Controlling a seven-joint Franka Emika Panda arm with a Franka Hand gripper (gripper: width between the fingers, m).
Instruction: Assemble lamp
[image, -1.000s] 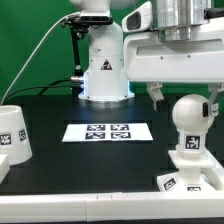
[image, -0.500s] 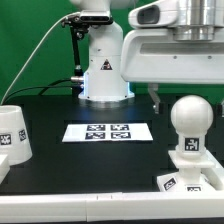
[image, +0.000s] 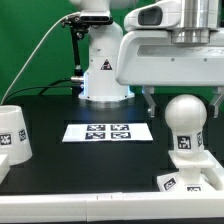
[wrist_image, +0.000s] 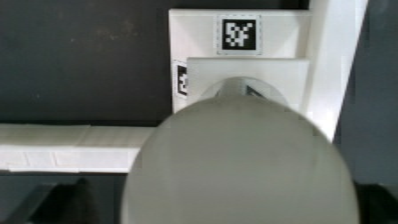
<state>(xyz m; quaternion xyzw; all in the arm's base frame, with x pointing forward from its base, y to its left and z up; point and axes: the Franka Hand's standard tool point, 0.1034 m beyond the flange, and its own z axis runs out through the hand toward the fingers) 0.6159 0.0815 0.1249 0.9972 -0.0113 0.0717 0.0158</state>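
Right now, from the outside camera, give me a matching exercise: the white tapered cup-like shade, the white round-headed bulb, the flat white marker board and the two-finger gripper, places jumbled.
Things:
1 white tapered cup-like shade
2 white round-headed bulb
3 flat white marker board
4 two-finger gripper

Places:
A middle of the black table
B at the bulb's head, jaws open
C exterior view's far left
D upright on the squat square base, exterior view's right

Pairs: 1-C, 2-D, 3-A, 4-B.

Shade (image: 12, 133) edge-cropped, base (image: 205, 170) edge-cropped, bulb (wrist_image: 231, 165) blurred
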